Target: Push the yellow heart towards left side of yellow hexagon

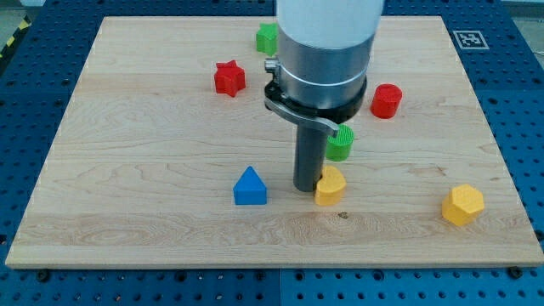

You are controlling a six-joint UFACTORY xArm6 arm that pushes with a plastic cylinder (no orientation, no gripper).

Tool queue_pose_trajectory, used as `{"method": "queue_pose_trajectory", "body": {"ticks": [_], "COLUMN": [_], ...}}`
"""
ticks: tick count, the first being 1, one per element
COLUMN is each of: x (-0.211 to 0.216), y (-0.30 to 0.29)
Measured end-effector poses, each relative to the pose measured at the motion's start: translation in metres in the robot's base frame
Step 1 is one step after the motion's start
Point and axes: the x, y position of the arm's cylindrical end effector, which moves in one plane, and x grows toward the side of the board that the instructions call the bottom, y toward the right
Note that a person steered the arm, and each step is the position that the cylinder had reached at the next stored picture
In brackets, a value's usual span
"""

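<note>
The tool is only a dark rod with nothing to clench or release, and my tip (pixel 306 188) sits low on the wooden tabletop (pixel 127 170), pressed right against the yellow heart (pixel 330 185) on that block's left side in the view. The heart is a small, rounded, mustard-yellow piece, partly hidden by the rod, so its lobes are hard to make out. Just beyond it, toward the view's top, stands a green block (pixel 340 143) with a ribbed top, close to the rod's right side. The yellow hexagon (pixel 463 204) lies well off to the right of my tip, near the board's lower right. A blue triangular block (pixel 250 187) sits near my tip's left. Farther back are a red star (pixel 229 78), a red cylinder (pixel 386 100) and another green block (pixel 268 38).
</note>
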Motion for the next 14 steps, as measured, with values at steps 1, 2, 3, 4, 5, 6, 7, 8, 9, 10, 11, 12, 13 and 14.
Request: {"method": "queue_pose_trajectory", "body": {"ticks": [1, 2, 3, 4, 5, 6, 7, 8, 9, 10, 11, 12, 13, 14], "x": [0.013, 0.014, 0.018, 0.019, 0.019, 0.025, 0.041, 0.044, 0.034, 0.020, 0.020, 0.020, 0.020, 0.020], "y": [0.008, 0.010, 0.016, 0.046, 0.073, 0.074, 0.068, 0.073, 0.073, 0.073, 0.075, 0.092, 0.107, 0.085]}}
